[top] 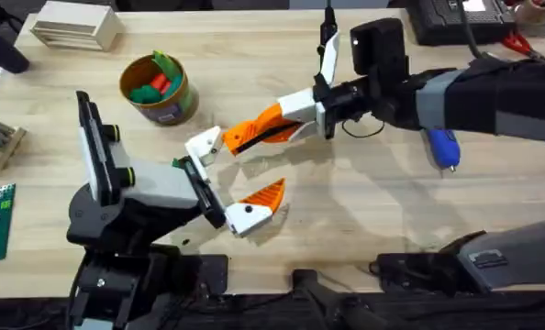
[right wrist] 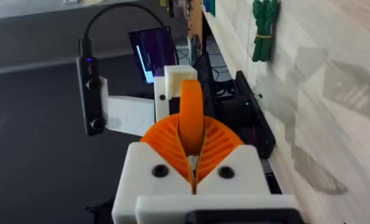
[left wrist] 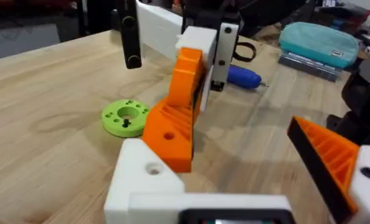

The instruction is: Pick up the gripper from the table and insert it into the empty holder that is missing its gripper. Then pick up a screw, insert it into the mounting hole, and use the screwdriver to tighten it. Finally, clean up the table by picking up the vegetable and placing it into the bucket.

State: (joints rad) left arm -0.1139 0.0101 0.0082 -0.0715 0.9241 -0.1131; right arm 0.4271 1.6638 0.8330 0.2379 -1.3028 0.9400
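Screwdriver [top: 443, 148] lies beside right arm; left wrist adds green disc [left wrist: 126, 117]

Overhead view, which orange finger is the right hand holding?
The loose orange finger reaching the bare white holder; the ribbed finger sits fixed on its own white block.

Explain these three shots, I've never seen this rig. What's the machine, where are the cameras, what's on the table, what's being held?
Two robot arms sit at a wooden table. One picture looks down from above. The other two come from a camera on each arm's wrist. The right gripper is shut on a loose orange finger and holds it at the bare white holder on the left gripper, which is open. On the table are a blue screwdriver, a bucket with toys inside, a lime-green disc and a dark green vegetable.
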